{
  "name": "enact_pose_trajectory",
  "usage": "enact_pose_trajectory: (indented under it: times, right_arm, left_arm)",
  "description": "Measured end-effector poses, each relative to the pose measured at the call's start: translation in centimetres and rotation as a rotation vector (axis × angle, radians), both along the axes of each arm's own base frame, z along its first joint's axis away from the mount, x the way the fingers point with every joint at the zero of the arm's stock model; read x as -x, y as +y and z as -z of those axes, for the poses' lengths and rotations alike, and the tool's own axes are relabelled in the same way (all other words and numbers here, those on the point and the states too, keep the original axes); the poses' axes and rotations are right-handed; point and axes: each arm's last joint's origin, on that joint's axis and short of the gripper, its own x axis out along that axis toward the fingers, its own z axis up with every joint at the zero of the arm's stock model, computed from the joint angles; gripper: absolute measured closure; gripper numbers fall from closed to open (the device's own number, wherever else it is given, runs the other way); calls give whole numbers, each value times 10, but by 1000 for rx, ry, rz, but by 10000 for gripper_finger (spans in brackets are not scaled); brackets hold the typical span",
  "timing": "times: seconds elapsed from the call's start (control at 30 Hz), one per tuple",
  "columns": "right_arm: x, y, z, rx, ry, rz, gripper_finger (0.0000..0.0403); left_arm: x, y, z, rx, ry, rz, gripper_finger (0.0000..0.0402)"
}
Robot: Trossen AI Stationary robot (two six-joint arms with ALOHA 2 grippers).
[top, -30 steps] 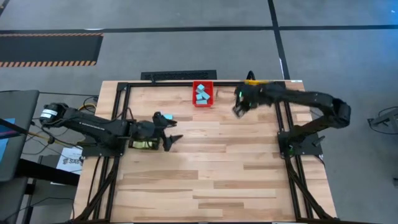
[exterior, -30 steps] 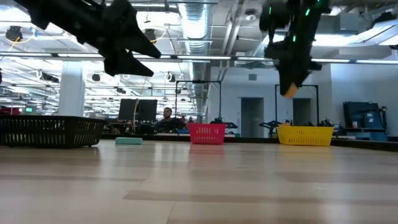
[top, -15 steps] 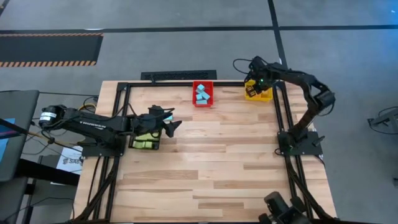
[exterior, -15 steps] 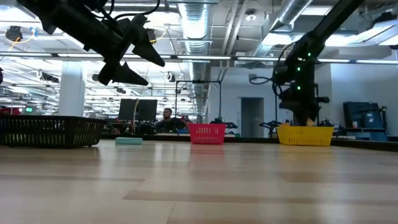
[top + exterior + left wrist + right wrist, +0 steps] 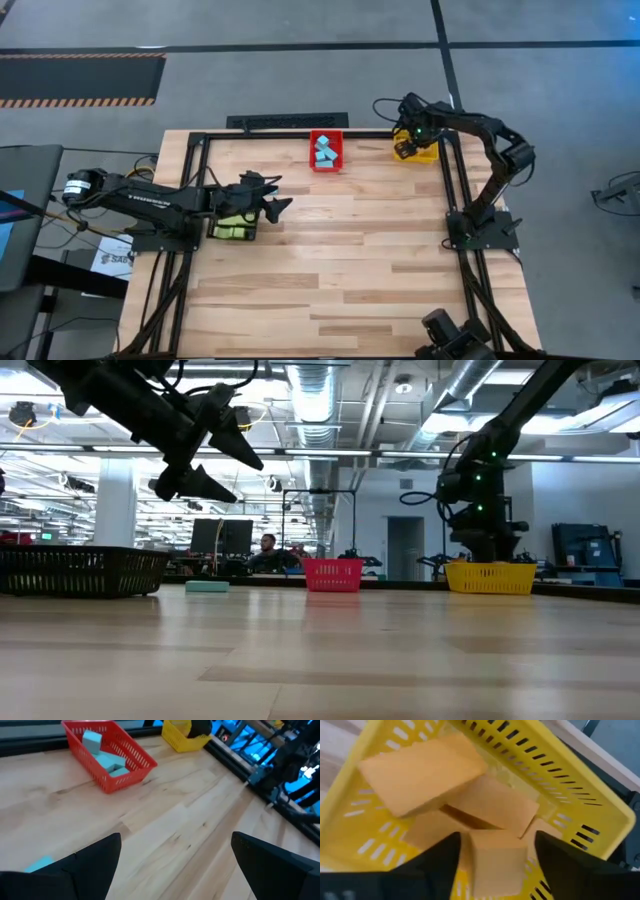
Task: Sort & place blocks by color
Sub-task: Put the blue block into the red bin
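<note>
My right gripper points down into the yellow bin at the far right and is open. Its fingers stand on either side of an orange block that lies among other orange blocks on the bin's floor, with a thin gap on each side. The red bin at the far middle holds light blue blocks. My left gripper hovers open above the table's left part. One light blue block lies flat on the wood below it.
A black bin with green blocks stands at the table's left edge, under my left arm. A black frame rail runs along the right side beside the yellow bin. Bare wood fills the middle and near part of the table.
My right gripper has swung from above the table beside the red bin toward the far right corner and sunk into the yellow bin. The orange block that hung at its fingertips now lies in the bin. My left gripper has swung slightly toward the far edge and rolled.
</note>
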Motion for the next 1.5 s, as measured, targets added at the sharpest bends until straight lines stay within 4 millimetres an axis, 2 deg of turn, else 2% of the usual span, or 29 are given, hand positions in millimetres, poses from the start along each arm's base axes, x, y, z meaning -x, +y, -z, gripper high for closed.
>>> enact_pose_trajectory:
  times: [0.13, 0.27, 0.57, 0.73, 0.83, 0.93, 1.03, 1.17, 1.3, 1.4, 1.5]
  right_arm:
    - [0, 0, -3, -7, 4, -1, 82]
    - [-2, -7, -20, 2, -2, 4, 53]
    - [-20, -27, -95, 140, -111, 49, 47]
    - [-48, -28, -116, 198, -371, 40, 50]
    - [-77, -24, -115, 197, -576, -11, 49]
    - [-115, -18, -104, 209, -717, -104, 49]
    - [-149, -7, -90, 205, -770, -168, 51]
    - [-184, 10, -71, 188, -801, -270, 53]
    - [-217, 36, -62, 161, -874, -510, 53]
    - [-239, 60, -57, 133, -949, -732, 53]
    - [-259, 77, -44, 80, -1030, -833, 53]
  left_arm:
    - [0, 0, 1, -20, 17, 12, 36]
    - [0, 0, 1, -60, 39, 34, 36]
    - [0, -1, 1, -71, 53, 90, 36]
    - [0, -1, 1, -86, 61, 98, 36]
    - [0, -1, 1, -90, 63, 100, 36]
    - [0, -1, 1, -117, 76, 115, 36]
    - [0, -1, 1, -128, 82, 121, 36]
    - [0, -2, 1, -119, 84, 149, 36]
    - [1, -2, 3, -112, 111, 159, 36]
    - [6, -1, -8, -108, 157, 148, 36]
    - [18, 6, -33, -119, 231, 94, 36]
